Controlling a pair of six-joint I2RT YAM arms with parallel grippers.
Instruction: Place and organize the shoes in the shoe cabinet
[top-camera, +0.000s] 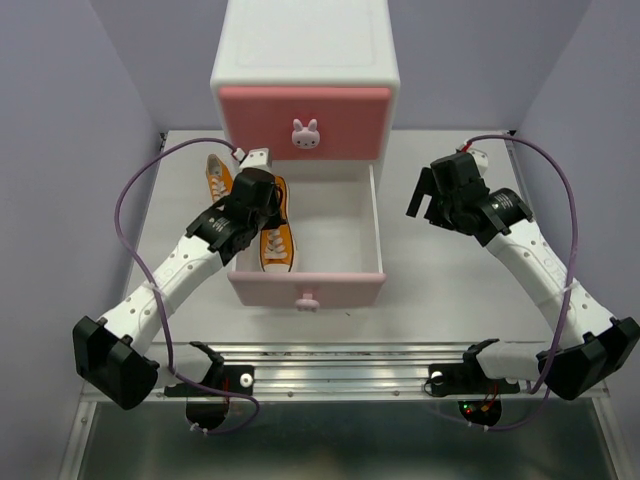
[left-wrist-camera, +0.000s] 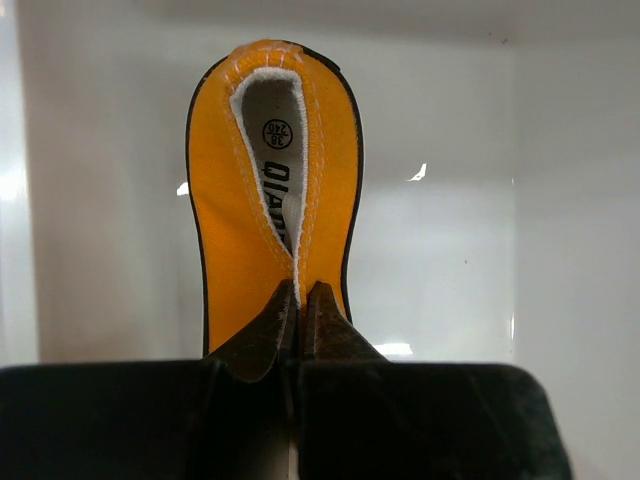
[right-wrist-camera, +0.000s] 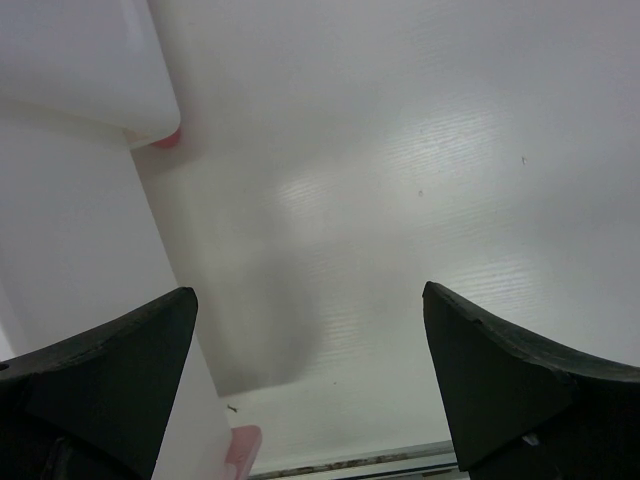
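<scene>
- Over the left side of the shoe cabinet's (top-camera: 300, 50) open lower drawer (top-camera: 340, 230), the left gripper (left-wrist-camera: 300, 293) pinches an orange sneaker's (left-wrist-camera: 270, 180) collar.
- Second orange sneaker (top-camera: 218, 175) lies just left of the drawer.
- Right gripper (top-camera: 428, 195) hangs spread wide and empty, to the right.
- Risk: the thin pinch on soft canvas may slip, so the shoe lands crooked.

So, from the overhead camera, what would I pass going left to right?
First the loose orange shoe, then the orange shoe the left gripper pinches over the open drawer, then the open right gripper.
</scene>
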